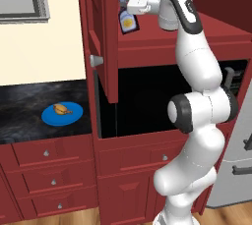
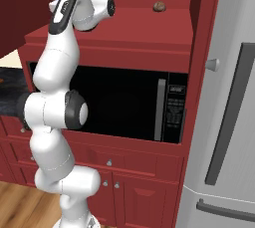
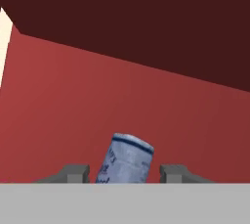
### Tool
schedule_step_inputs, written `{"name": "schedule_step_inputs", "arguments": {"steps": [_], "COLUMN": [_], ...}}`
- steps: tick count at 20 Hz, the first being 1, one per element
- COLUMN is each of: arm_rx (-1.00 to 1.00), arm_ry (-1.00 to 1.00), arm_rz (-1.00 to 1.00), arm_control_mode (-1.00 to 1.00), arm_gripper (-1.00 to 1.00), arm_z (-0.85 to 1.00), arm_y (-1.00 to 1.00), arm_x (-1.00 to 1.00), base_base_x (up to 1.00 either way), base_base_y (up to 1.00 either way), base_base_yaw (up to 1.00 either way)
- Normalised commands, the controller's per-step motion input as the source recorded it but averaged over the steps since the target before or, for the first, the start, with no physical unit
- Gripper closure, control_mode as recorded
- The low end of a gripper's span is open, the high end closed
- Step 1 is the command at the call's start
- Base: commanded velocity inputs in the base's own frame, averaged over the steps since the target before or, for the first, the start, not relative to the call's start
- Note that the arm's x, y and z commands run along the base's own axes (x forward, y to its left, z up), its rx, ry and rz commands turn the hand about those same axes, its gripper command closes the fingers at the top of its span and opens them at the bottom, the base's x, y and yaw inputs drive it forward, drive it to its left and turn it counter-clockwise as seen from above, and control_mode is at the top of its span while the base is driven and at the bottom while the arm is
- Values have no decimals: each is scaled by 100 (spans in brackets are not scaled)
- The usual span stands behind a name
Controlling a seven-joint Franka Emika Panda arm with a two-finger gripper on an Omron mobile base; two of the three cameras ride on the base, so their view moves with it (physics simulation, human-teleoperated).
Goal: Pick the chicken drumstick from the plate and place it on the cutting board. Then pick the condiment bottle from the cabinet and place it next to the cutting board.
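The condiment bottle (image 1: 128, 22), dark with a yellow label, leans inside the open dark red cabinet (image 1: 106, 37) above the shelf. My gripper (image 1: 124, 6) reaches in from the right at its top and is open around it. In the hand view the bottle's grey-blue cap (image 3: 126, 158) stands tilted between my fingertips (image 3: 74, 173), in front of the red back wall. The chicken drumstick (image 1: 61, 109) lies on the blue plate (image 1: 74, 117) on the dark counter at the left. The cutting board is out of view.
The open cabinet door with its silver knob (image 1: 96, 61) juts toward me, left of the arm. A small round brown lump (image 2: 159, 6) sits on the shelf. A black microwave (image 2: 124, 102) is below, red drawers (image 1: 49, 170) under the counter, and a grey fridge (image 2: 229, 122) at the right.
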Motion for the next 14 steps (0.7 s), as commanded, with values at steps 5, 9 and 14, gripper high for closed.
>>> {"name": "schedule_step_inputs", "arguments": {"steps": [5,9,14], "arm_rx": [0,0,0], "arm_ry": [2,1,0], "arm_rz": [0,0,0], "arm_control_mode": [-100,-100,-100], "arm_gripper": [100,100,100], "arm_z": [0,0,0], "arm_y": [6,3,0], "arm_x": [0,0,-3], "base_base_x": [0,0,0], "base_base_y": [0,0,0], "base_base_yaw": [0,0,0]}}
